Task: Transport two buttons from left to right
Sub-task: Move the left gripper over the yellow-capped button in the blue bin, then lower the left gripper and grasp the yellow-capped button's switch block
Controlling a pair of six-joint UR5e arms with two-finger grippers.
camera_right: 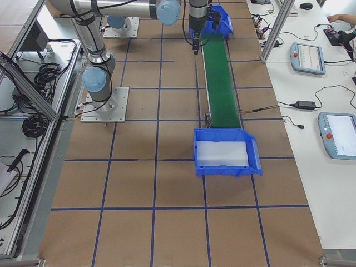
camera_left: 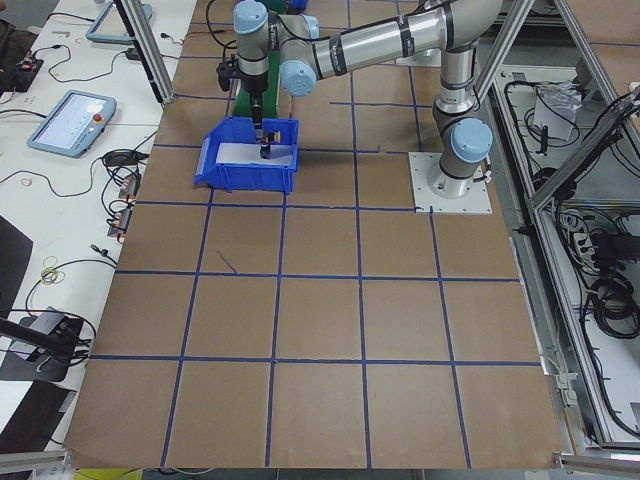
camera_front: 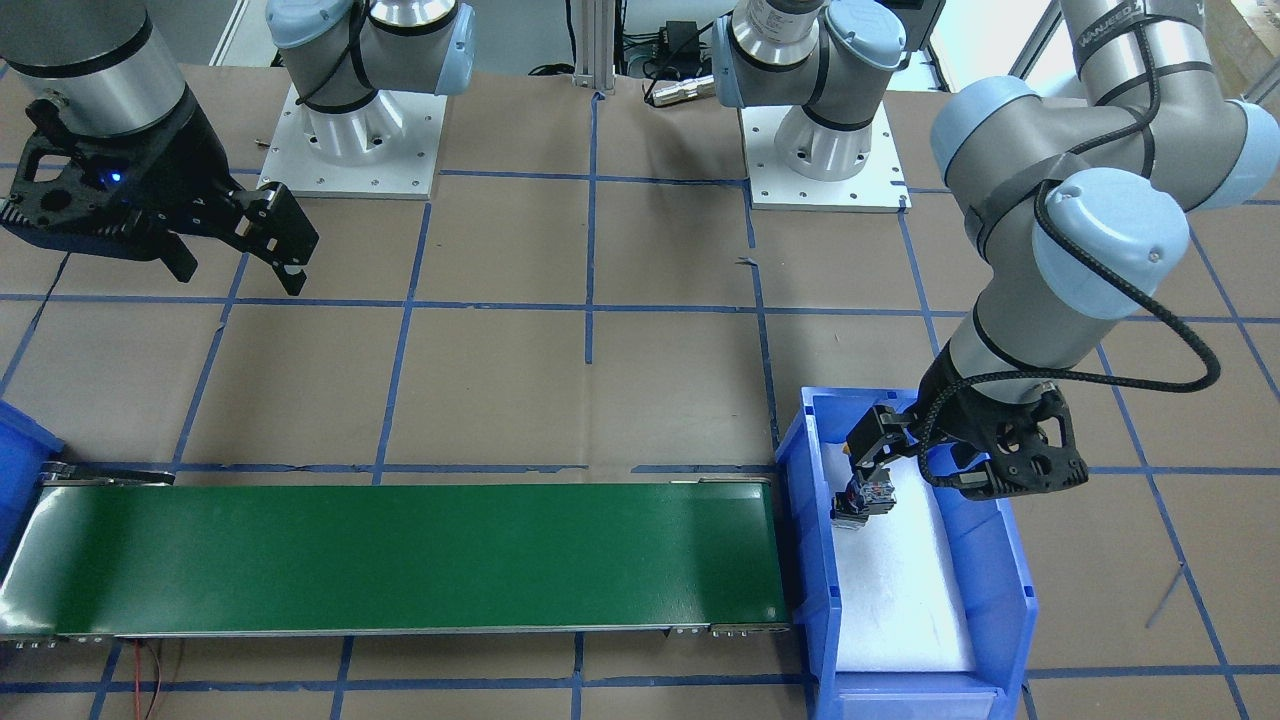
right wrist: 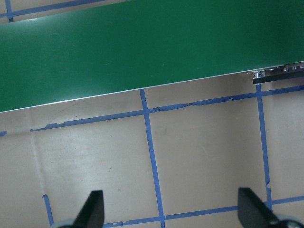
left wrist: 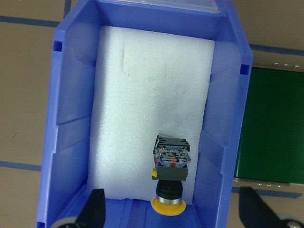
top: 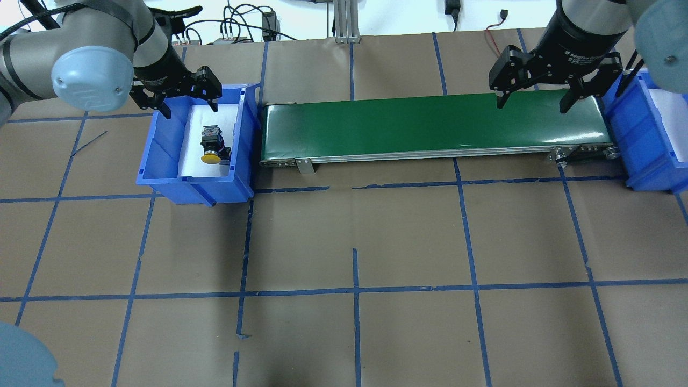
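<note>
Yellow button (top: 211,146): in bin (top: 161,153), upper left.
Left end effector (top: 188,105): spread above it.
Right end effector (top: 532,102): spread, empty.

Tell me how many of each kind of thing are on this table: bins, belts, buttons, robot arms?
Blue plastic bins: 2
Green conveyor belt: 1
Yellow-capped push button on a black-and-grey switch block: 1
Grey robot arms: 2
Total: 6

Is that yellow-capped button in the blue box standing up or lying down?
Lying down. The button rests on its side on the white foam, its yellow cap pointing toward one end wall of the blue box.
</note>
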